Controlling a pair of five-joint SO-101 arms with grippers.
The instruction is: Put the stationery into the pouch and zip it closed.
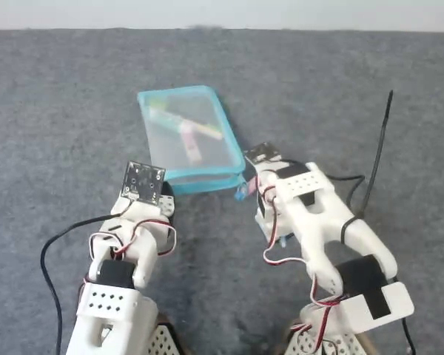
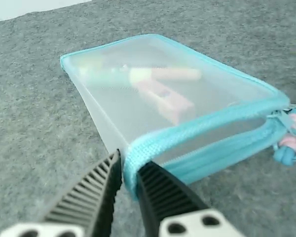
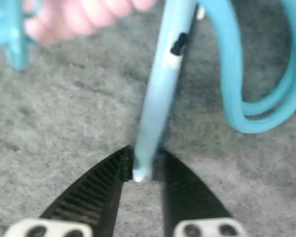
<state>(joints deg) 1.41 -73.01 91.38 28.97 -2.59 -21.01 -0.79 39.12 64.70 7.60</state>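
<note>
No readable text, numbers or labels anywhere. Pouch showed no legible print on its wall or zipper edge. Stationery inside the pouch was too indistinct to read any marking.

Locate the pouch lying flat on the counter, ahead of both arms and between them. The other stationery lies inside the pouch. The left gripper sits at the pouch's near left corner, with its fingers clamped on the zipper edge there. The right gripper sits at the near right corner, just outside the pouch. A light-blue pen is pinched between its fingers. A cord loop runs just beside the pen. Both arms stand side by side at the near edge of the counter, in front of the pouch.
</note>
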